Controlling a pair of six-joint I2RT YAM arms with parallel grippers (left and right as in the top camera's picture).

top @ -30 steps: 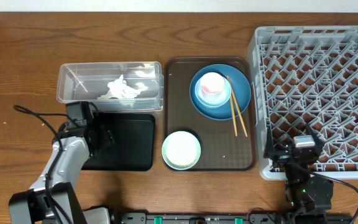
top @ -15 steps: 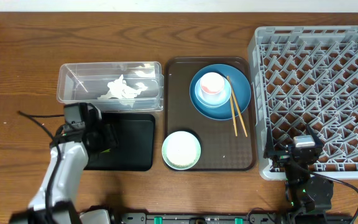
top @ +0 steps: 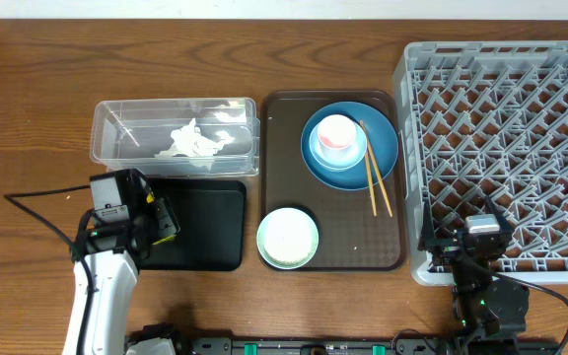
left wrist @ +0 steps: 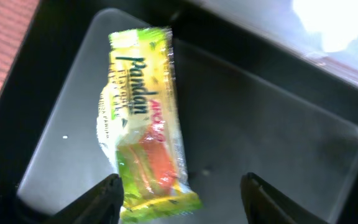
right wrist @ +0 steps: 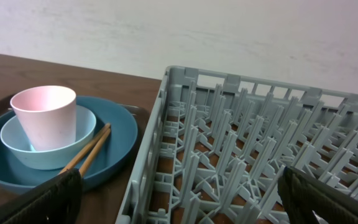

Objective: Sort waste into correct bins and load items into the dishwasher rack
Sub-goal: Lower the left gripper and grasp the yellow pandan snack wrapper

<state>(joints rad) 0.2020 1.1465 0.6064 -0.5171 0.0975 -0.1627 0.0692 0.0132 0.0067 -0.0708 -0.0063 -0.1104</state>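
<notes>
Since 1 second ago our left gripper [left wrist: 182,199] has drawn back toward the black tray's [left wrist: 272,130] left edge, jaws spread and empty. We see the wrapper [left wrist: 143,118] lying flat in that tray, its end just beside 1 fingertip [left wrist: 107,198]. Tissue [top: 193,143] sits in the tub [top: 126,138]. Our right gripper [right wrist: 188,199] hangs beside the rack [right wrist: 241,137], jaws spread wide, holding nothing.

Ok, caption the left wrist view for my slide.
Left hand open over the yellow-green snack wrapper lying in the black tray.
</notes>
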